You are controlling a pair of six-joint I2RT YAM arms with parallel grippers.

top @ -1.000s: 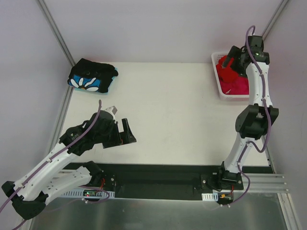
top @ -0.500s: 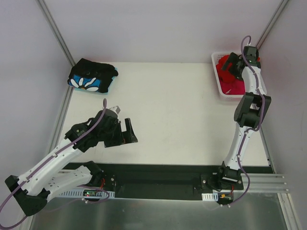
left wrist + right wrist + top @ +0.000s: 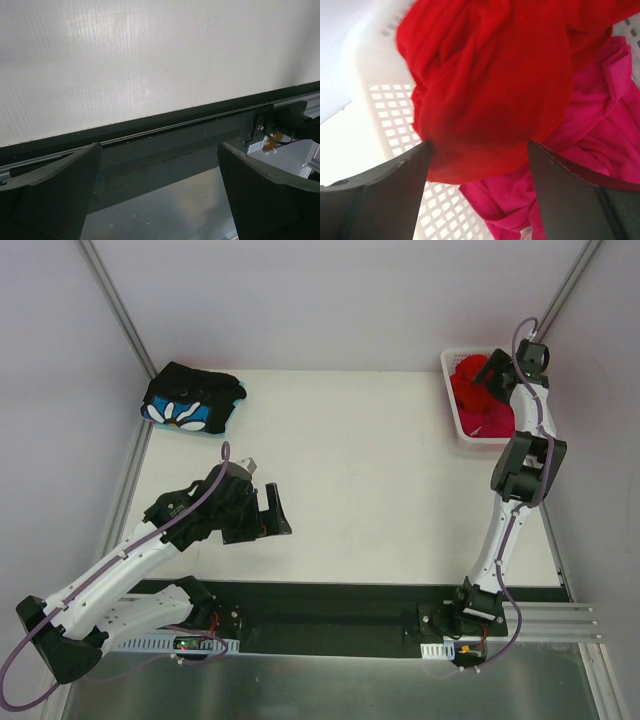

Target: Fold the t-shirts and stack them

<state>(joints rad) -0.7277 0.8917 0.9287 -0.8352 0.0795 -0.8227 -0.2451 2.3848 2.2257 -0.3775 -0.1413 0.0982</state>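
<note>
The right fingers [image 3: 385, 195] stand spread wide, one on each side of a bulge of the red t-shirt [image 3: 490, 75]. The cloth fills the gap between them from edge to edge. They look set to pinch it, though I judge that no squeeze is made yet. Going for the highest hump makes sense: it offers a fold thick enough to catch without dragging along the shirt below.

That shirt is the magenta t-shirt [image 3: 600, 125], crumpled under the red one, to its right in the wrist view, and touching it. Both are heaped in the white basket [image 3: 395, 115], whose lattice wall shows just left of the red cloth. Seen from above, the basket sits at the far right corner of the tabletop [image 3: 380, 470]. The right arm is stretched out to it and bent down into it.

The left fingers [image 3: 55, 195] are spread too, with nothing between them. They are held well up over the near left part of the tabletop, pointing toward its near edge and well apart from any cloth. That reads as waiting, near where a shirt could be laid flat and folded with both arms.

The black t-shirt [image 3: 190, 400], with its blue-and-white flowers, lies folded at the far left corner. It is probably the base of the stack, so I judge one shirt done and two left.
</note>
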